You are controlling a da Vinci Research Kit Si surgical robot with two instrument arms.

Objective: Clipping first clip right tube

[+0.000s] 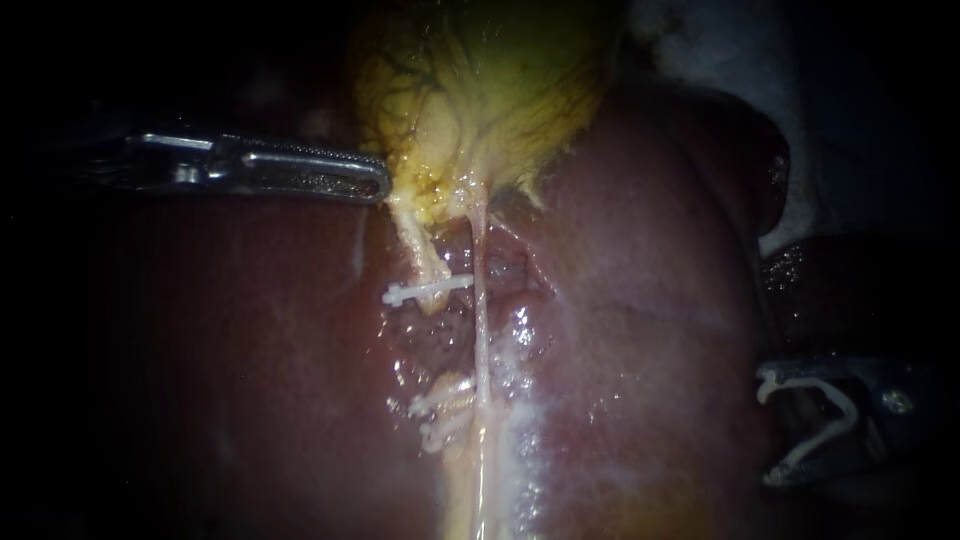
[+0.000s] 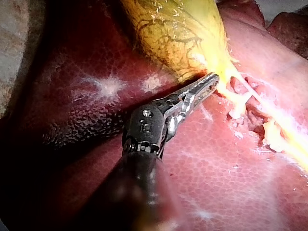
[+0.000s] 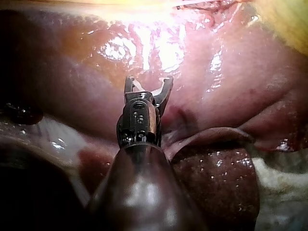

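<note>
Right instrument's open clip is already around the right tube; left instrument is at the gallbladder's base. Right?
No. The endoscope view shows the right instrument and its open clip off over the liver, apart from the right tube. The left instrument is at the gallbladder base.

Yellow-green, dark-veined gallbladder (image 1: 480, 90) — mottled red liver (image 1: 250, 380) — white clip (image 1: 805, 380)

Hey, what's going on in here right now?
Two instruments are at work around the gallbladder, which lies on the liver. The left instrument, jaws together, has its tip at the gallbladder's neck. The right instrument sits off to the side over the liver, with an open white clip held in its jaws. The left tube already carries white clips. The right tube shows none yet.
</note>
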